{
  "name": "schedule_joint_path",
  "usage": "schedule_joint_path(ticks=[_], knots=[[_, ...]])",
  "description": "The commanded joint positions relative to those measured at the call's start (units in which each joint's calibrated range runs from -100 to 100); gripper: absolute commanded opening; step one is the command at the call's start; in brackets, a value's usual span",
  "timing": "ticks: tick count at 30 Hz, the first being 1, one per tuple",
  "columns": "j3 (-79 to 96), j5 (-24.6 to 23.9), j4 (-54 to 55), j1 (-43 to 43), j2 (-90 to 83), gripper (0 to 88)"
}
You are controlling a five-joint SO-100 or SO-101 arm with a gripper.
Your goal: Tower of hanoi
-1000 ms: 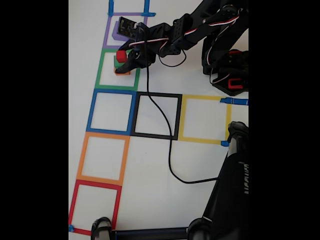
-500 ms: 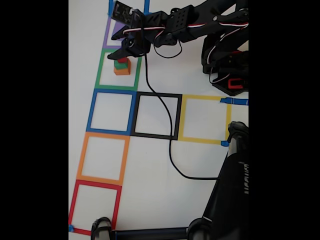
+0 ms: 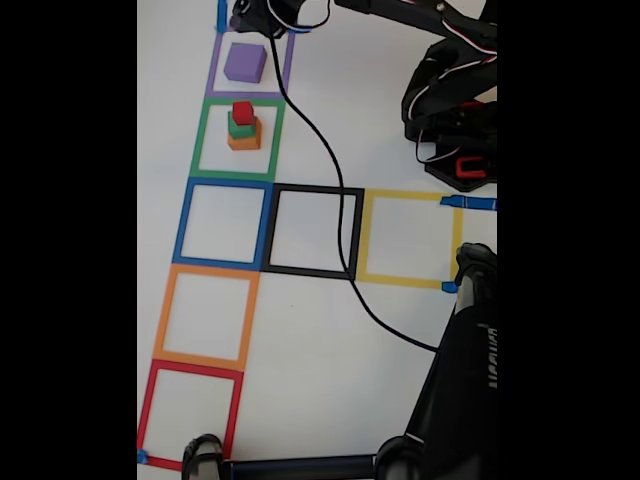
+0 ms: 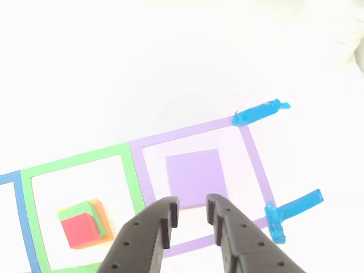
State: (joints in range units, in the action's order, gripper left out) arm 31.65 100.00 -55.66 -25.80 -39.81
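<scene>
I am hovering my empty, narrowly parted pincer [image 4: 189, 209] just short of the purple cube [image 4: 196, 176], which is lying straight ahead.

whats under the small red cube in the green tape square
The small red cube sits on a green cube, which rests on an orange cube on the white table. Their covered top faces cannot be seen.

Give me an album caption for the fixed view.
Red cube tops green and orange; purple cube sits alone.
</scene>
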Motion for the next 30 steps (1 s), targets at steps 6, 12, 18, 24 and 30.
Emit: schedule_joint_path(ticks=[6,12,18,24,30], knots=[[-41.2,0.0,-34.4,-6.0,8.3,10.3],[-41.1,0.0,-38.1,-16.4,8.1,33.4],[-35.3,0.0,-34.5,-23.4,9.4,43.9],[-13.0,0.0,-12.6,-21.0,4.7,43.9],[7.9,0.0,12.3,-21.0,3.5,45.0]])
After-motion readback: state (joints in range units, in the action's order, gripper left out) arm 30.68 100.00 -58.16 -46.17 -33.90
